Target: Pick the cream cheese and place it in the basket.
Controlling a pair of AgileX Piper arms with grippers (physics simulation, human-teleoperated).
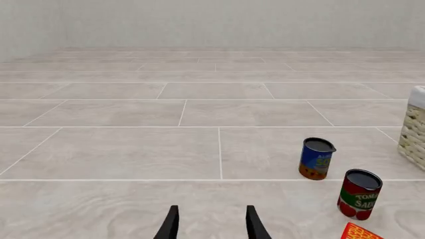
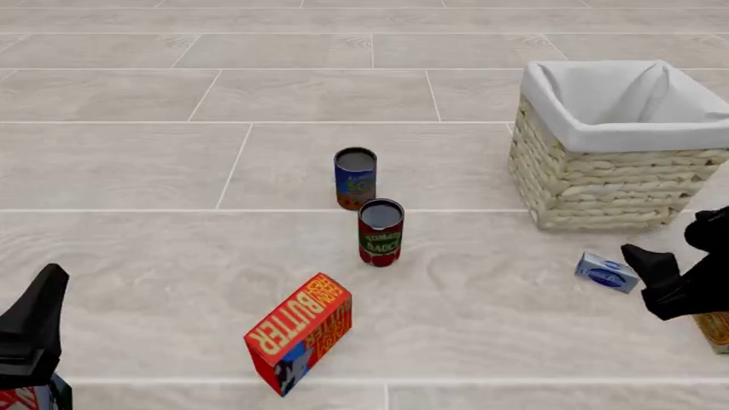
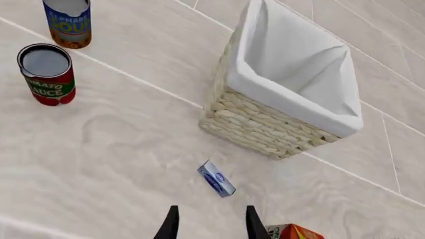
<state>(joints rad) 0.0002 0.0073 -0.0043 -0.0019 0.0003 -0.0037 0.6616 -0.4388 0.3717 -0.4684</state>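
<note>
The left gripper point(image 1: 211, 224) sits far left with its jaws apart and empty, well away from the task. The cream cheese point(image 2: 606, 272) lies flat on the table, just in front of the basket point(image 2: 592, 184). The right gripper point(image 3: 211, 223), jaws open and empty, hovers just beside the box, whose long axis runs diagonally across the jaw line, so the right arm is plainly nearer.

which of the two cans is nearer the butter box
The red tomato sauce can; the blue soup can stands behind it, farther from the butter box.
</note>
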